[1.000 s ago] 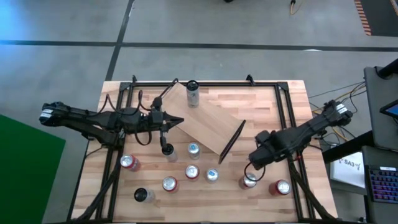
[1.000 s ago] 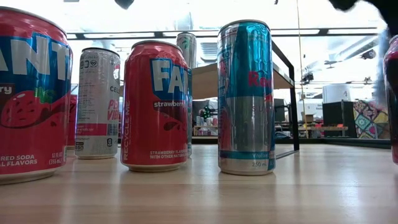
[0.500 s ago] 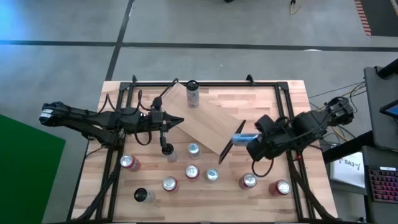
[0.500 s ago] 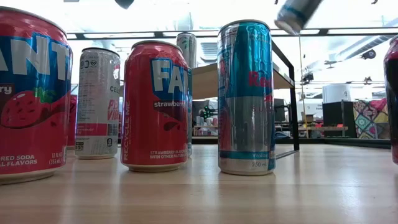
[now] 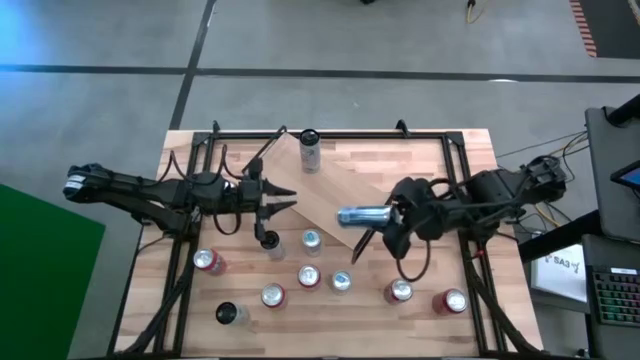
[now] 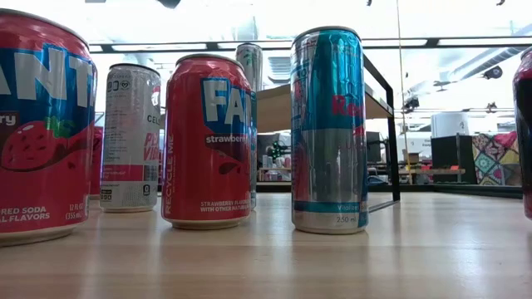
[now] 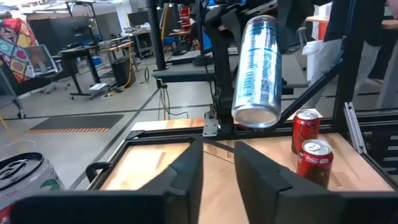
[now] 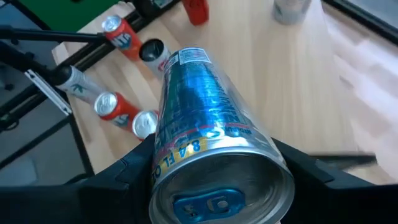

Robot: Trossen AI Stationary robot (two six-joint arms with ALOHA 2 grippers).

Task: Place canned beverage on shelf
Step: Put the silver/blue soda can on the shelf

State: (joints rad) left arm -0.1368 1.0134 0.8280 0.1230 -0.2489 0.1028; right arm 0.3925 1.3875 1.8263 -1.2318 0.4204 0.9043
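1. The right gripper [image 5: 392, 216] is pinching a blue can [image 5: 362, 214], holding it sideways above the shelf [image 5: 325, 196].
2. The left gripper [image 5: 283, 199] is hovering at the shelf's other end, jaws slightly spread.
3. The low view is cutting off both grippers.

The shelf [image 5: 325, 200] plank is lying largely bare, leaving open room on top. One tall can [image 5: 309, 150] is standing at its far corner. The right hand [image 5: 392, 215] with a blue can [image 5: 362, 214] is hovering over its near end. A cluster of cans [image 5: 309, 276] is crowding the surface [image 5: 420, 165] nearside.
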